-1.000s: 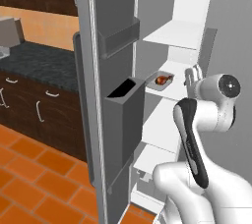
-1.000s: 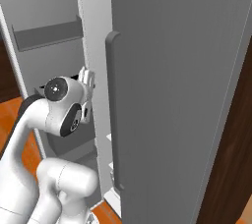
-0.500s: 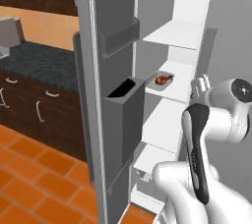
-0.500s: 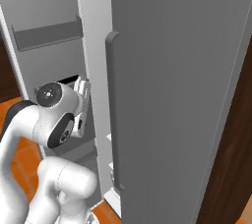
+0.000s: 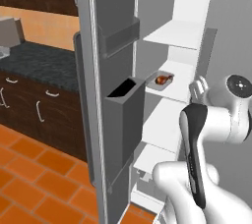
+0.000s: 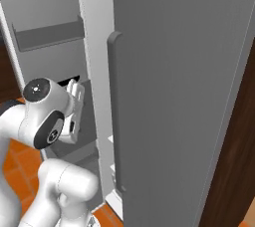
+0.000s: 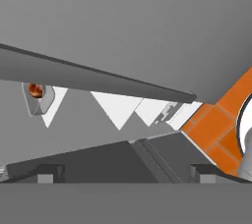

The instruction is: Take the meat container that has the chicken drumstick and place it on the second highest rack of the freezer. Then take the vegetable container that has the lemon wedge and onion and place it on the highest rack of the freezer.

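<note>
The meat container (image 5: 162, 79) with the chicken drumstick (image 5: 164, 77) rests on a white rack (image 5: 183, 81) inside the open freezer (image 5: 162, 7). Another white rack (image 5: 179, 35) lies directly above it. My gripper (image 5: 198, 86) hangs open and empty just right of that rack's front edge, apart from the container. In the right base view the gripper (image 6: 77, 94) is beside the freezer's edge. The hand view, rolled, has the container (image 7: 35, 96) far to the left, and the fingertips (image 7: 49, 172) stand wide apart with nothing between them. The vegetable container with the lemon wedge and onion is out of view.
The freezer door (image 5: 113, 12) stands open on the left with a grey bin (image 5: 123, 115) jutting toward the arm. The closed neighbouring door with its bar handle (image 6: 115, 111) is close on the right. Dark cupboards under a counter (image 5: 39, 61) stand at the left, above orange floor tiles (image 5: 29, 169).
The hand has drawn back a little to the right and down from the rack's front, open and empty throughout. The meat container has stayed on its rack.
</note>
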